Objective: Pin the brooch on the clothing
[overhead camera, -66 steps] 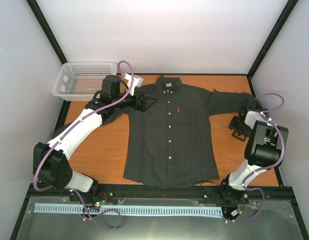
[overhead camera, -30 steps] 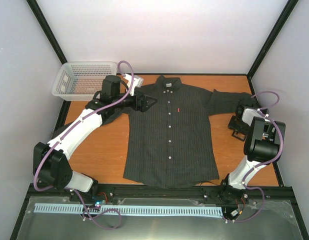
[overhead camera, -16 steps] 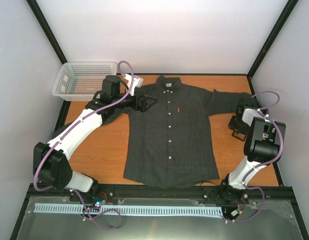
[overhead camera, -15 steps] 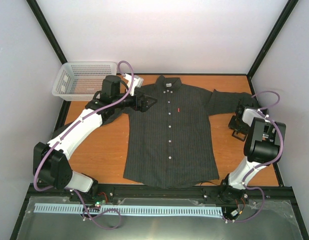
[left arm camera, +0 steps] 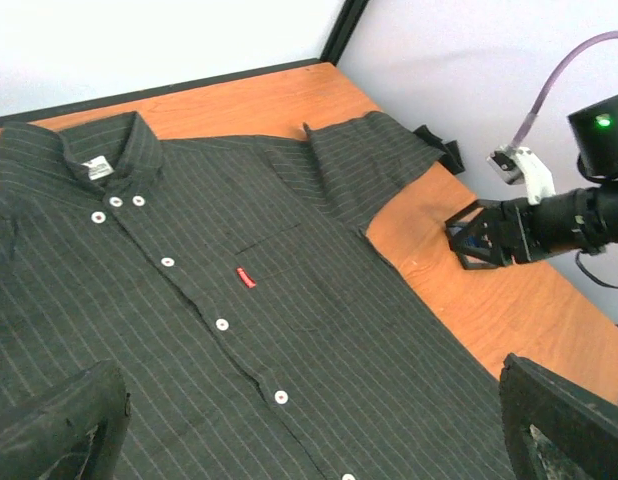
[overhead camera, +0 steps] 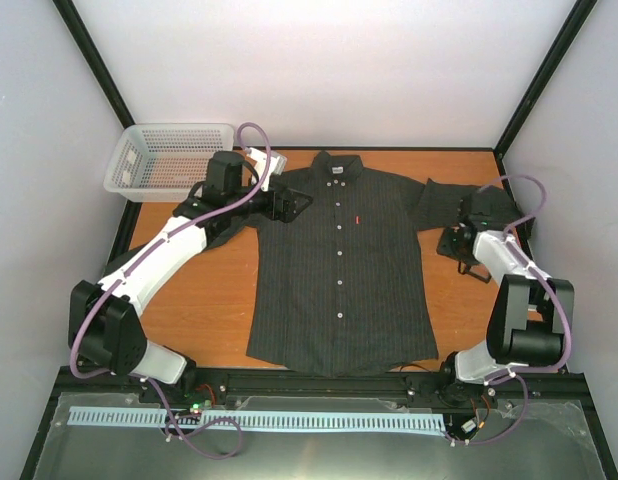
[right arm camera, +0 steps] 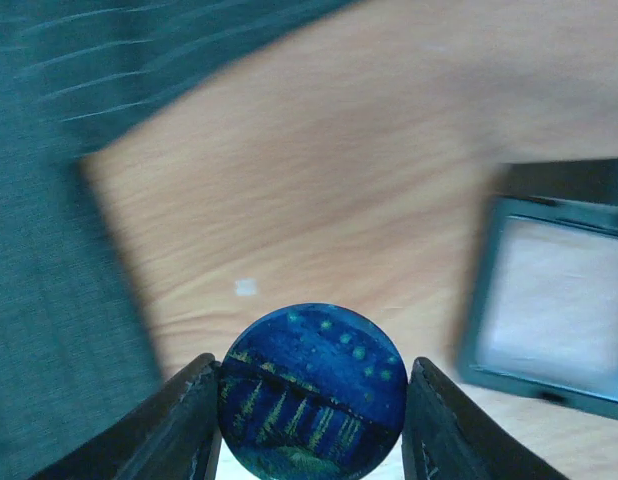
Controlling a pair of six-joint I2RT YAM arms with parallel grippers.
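Right end effector [right arm camera: 311, 432] shifted toward pinstriped shirt [overhead camera: 339, 270], pinching round blue brooch [right arm camera: 312, 385]; left end effector [overhead camera: 292, 206] agape.

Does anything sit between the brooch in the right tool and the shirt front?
Nothing visible does. The right tool holds the brooch over the table beside the shirt, whose front lies flat and uncovered. The open left tool hovers at the opposite shoulder.
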